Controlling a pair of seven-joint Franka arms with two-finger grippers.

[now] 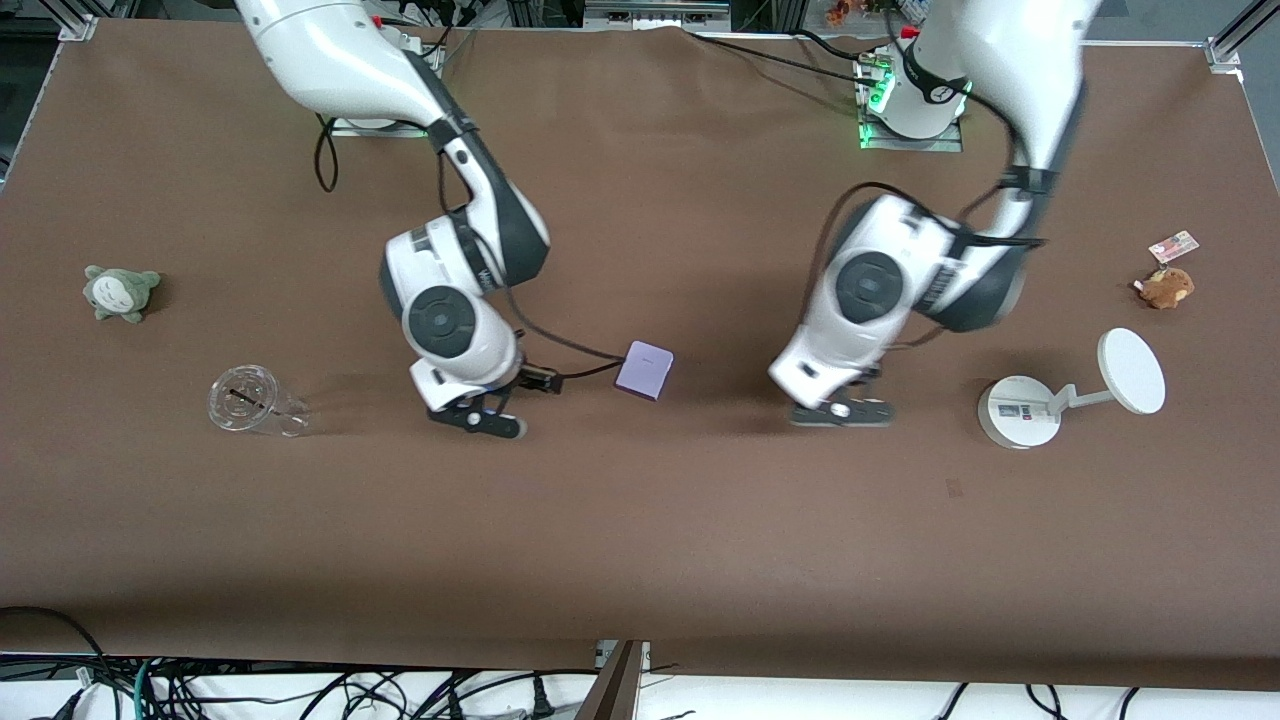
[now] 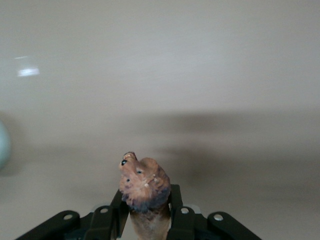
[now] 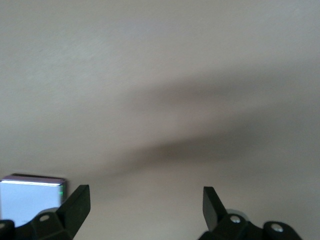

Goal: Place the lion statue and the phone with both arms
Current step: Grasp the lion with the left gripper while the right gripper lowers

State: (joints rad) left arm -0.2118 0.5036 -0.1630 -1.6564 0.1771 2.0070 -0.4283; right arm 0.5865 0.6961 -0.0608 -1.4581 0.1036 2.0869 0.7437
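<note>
The lion statue point(image 2: 145, 187), a small orange-brown figurine, is clamped between the fingers of my left gripper point(image 2: 146, 202), head sticking out. In the front view the left hand hides it; the left gripper point(image 1: 842, 410) hangs low over the table between the phone and the white stand. The phone point(image 1: 643, 370), a pale lavender slab, lies flat on the table between the two hands. My right gripper point(image 1: 482, 415) is open and empty, low over the table beside the phone toward the right arm's end. In the right wrist view point(image 3: 146, 200) a pale slab, apparently the phone point(image 3: 30, 200), shows beside one finger.
A white round-based stand point(image 1: 1018, 412) with a disc point(image 1: 1132, 370) is toward the left arm's end. A brown plush point(image 1: 1167, 287) with a tag lies farther from the camera than it. A clear cup point(image 1: 255, 400) and a grey-green plush point(image 1: 120, 292) are toward the right arm's end.
</note>
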